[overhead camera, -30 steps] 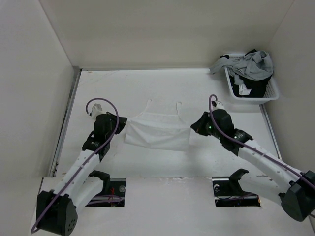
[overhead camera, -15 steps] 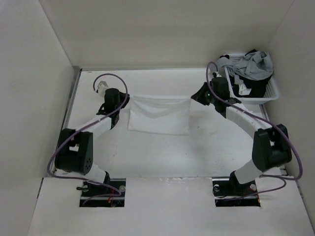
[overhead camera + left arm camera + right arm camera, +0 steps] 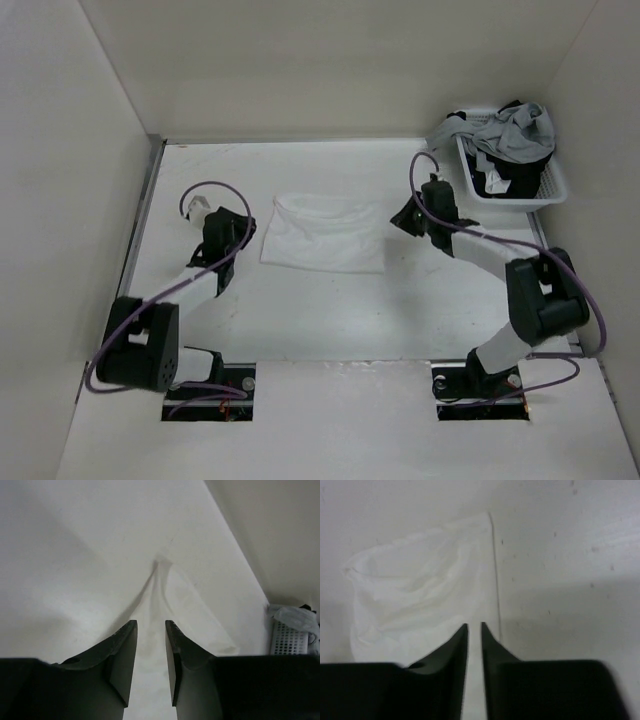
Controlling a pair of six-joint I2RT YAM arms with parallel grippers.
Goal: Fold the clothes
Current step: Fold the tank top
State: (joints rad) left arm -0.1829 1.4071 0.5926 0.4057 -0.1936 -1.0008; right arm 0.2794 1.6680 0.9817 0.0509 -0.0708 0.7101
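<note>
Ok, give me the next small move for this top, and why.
Probably bring both end effectors to the front corners of the white top. The top lies as a wide rectangle between the arms, and the right end effector, unlike the left, stands nearly closed and empty beside it, so a fold from the front edge looks due.

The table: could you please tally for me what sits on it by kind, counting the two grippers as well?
White top: 1
White basket: 1
Heap of grey and dark clothes in the basket: 1
Grippers: 2 (left gripper, right gripper)
Total: 5
</note>
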